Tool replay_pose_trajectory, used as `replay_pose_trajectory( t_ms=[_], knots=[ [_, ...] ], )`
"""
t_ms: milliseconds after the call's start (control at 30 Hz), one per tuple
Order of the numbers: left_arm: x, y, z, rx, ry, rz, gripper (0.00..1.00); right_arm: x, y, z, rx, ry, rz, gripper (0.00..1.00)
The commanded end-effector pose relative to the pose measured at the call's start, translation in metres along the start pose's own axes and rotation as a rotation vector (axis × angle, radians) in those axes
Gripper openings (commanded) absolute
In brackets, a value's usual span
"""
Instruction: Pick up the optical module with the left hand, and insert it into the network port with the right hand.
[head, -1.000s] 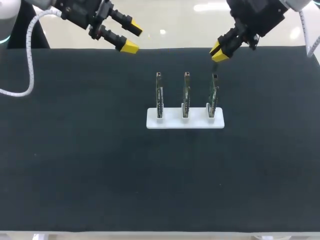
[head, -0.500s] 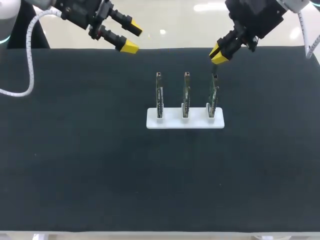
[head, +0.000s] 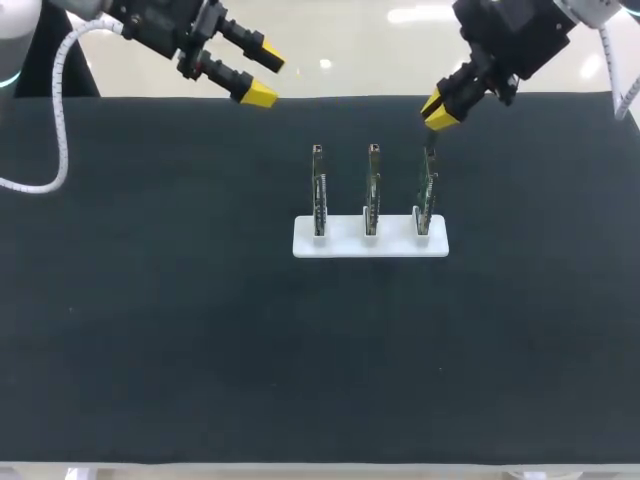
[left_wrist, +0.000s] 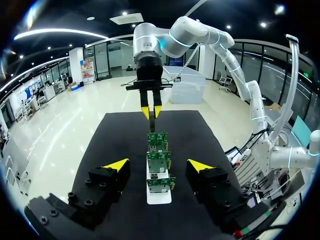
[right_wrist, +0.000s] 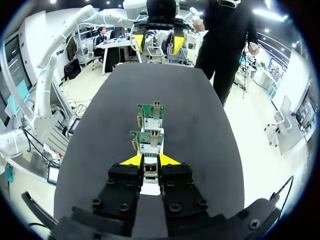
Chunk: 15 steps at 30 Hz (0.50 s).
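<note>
Black mat, three-board rack: left gripper behind-left of rack, fingers apart; right gripper over rack's right board, clamped on module; skewed entry could jam it.

You get bright, even light from overhead. The matte black cloth worktop soaks it up and reads uniformly dark. The yellow tips of your left tool glow vividly against it.

A black mat covers the worktop from edge to edge. Near its middle, a little towards the far side, a flat white stand lies straight on the mat. Three green circuit boards stand upright in its slots, side by side.
</note>
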<state>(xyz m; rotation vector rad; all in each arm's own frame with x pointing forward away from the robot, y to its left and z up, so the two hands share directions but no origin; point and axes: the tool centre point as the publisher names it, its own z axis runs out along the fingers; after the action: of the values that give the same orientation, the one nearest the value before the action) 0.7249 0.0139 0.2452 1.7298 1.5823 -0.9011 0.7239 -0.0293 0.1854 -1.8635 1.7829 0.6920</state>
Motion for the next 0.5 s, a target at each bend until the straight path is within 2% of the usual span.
replay_pose_trajectory(
  t_ms=[33, 500],
  knots=[
    [-0.0006, 0.0006, 0.0001, 0.002, 0.004, -0.001, 1.00, 0.0000, 0.0019, 0.0001, 0.007, 0.000, 0.006, 0.00],
    [-0.0006, 0.0006, 0.0001, 0.002, 0.004, -0.001, 1.00, 0.0034, 0.0006, 0.0040, 0.019, -0.007, 0.016, 0.00]
  ],
)
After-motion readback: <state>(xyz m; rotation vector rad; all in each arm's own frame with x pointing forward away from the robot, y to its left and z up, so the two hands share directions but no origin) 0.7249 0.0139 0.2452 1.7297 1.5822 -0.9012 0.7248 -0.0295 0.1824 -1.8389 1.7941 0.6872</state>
